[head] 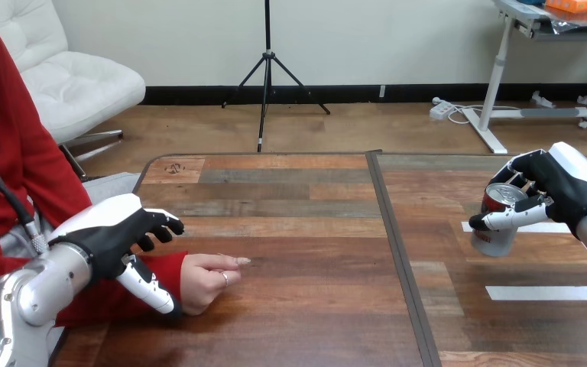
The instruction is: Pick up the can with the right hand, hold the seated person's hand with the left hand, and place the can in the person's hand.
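My right hand (562, 187) is shut on a silver and red can (497, 237) at the right of the table, with the thumb across its front and the fingers behind its top. The can tilts slightly and seems to hang just above the table. At the left, the person's hand (210, 281) rests on the table, loosely closed, with a red sleeve behind it. My left hand (111, 237) hovers over the person's wrist. Its thumb reaches down in front of the sleeve and its relaxed fingers stay above the far side, not closed round the wrist.
The wooden table (306, 229) has a dark seam (397, 252) running front to back between my hands. Two white tape strips (550, 293) lie on the right part, under and in front of the can. The person's torso is at the left edge.
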You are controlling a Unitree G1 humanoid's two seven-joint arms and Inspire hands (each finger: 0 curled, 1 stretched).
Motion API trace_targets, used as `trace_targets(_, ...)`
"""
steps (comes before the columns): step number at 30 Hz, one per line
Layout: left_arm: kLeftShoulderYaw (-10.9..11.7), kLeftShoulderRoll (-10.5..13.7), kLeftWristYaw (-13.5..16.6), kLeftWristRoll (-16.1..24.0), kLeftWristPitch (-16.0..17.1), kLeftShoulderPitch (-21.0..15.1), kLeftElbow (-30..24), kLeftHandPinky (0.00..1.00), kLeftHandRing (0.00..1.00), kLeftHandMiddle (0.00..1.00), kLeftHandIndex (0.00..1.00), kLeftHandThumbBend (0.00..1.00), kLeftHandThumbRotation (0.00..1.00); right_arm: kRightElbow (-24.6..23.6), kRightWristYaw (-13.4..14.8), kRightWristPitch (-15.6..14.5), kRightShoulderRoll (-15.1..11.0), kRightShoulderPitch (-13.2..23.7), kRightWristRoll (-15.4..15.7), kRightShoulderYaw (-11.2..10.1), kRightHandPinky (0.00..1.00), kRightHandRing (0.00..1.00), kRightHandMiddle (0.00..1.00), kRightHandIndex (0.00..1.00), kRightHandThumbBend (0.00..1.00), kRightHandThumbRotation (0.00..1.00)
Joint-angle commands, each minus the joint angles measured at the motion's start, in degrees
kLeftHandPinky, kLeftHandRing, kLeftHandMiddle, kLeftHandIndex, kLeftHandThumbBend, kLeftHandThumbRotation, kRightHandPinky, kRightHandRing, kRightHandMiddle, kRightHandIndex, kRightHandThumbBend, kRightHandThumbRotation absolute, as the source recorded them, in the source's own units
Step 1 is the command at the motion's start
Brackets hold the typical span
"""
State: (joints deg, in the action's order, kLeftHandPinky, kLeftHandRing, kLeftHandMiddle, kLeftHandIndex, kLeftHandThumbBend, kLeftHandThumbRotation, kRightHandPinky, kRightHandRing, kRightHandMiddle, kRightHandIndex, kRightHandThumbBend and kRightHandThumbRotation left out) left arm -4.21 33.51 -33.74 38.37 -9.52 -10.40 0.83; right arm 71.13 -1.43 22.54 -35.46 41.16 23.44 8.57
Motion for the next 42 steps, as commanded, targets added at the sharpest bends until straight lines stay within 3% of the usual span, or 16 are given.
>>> trace_targets(1,-1.49,1.59,0.78,0.58,-0.51,-4.93,0.54,0.72,0.82,0.84,0.83,0.94,0.07,-3.11,1.38,1.29,-1.28,5.60,-1.30,-1.28,0.33,0.36,0.43,0.50,0.71,0.00)
trace_targets(17,-4.07,2.12,1.40,2.18,-2.51,-8.07,4.48,0.76,0.85,0.85,0.85,0.91,0.05,-3.15,2.19,1.80,-1.48,5.36,-0.84,-0.98,0.35,0.37,0.44,0.50,0.71,0.00)
trace_targets(42,-8.87,3.41,2.89,3.11,2.80,-13.21,13.34,0.73,0.82,0.84,0.82,0.90,0.08,-3.14,1.65,1.72,-1.50,5.41,-1.68,-1.63,0.34,0.37,0.43,0.49,0.71,0.00)
